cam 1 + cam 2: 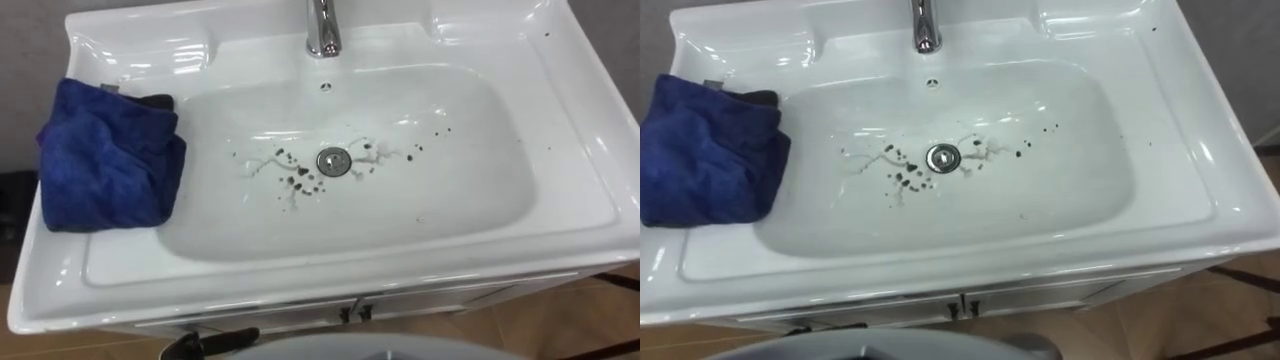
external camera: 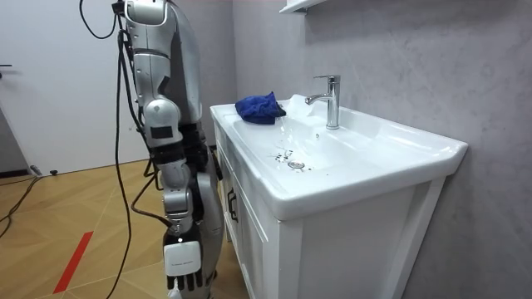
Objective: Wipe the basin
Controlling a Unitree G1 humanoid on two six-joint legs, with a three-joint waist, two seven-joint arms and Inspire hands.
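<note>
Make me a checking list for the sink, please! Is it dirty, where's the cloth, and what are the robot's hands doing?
Surface: the white basin is dirty. Dark specks are scattered round the drain, with a few more towards the right.
Job's things: the blue cloth lies bunched on the basin's left ledge, with no hand on it. The tap stands at the back.
Clutter: nothing seen.
Hands: the right hand hangs low beside the white cabinet, away from the cloth.
Cables: nothing seen besides the robot's own.
Surroundings: grey wall behind the basin; wooden floor with a red strip.
</note>
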